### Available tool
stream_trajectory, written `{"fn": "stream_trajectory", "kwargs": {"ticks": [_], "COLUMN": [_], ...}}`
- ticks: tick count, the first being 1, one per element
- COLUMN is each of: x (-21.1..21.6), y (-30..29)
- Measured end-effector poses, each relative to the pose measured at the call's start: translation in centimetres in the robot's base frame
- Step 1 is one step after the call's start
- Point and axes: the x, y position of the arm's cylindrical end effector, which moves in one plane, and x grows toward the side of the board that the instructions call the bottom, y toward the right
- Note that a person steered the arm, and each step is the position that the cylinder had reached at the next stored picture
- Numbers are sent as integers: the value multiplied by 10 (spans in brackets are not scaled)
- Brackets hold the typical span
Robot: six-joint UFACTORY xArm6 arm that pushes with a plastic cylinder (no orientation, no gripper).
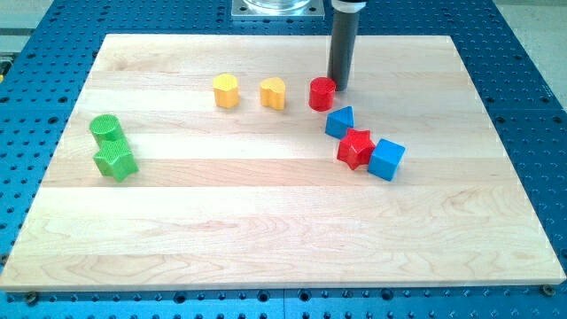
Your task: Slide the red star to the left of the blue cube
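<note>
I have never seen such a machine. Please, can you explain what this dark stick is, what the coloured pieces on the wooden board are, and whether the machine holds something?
There is one picture, from a single camera looking down at a wooden board. The dark stick is the end of a robot arm. It has no hand, so it holds nothing; it only pushes blocks with my tip.

My tip stands near the view's top, just right of a red cylinder. Left of that are two yellow blocks. Below are a blue triangular block, the red star and the blue cube; the star touches the cube's left side. At the view's left sit a green cylinder and a green star.
</note>
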Motion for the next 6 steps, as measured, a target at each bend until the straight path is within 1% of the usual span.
{"fn": "stream_trajectory", "kwargs": {"ticks": [1, 4, 5, 6], "x": [32, 129, 133, 130], "y": [15, 15, 14, -1]}}
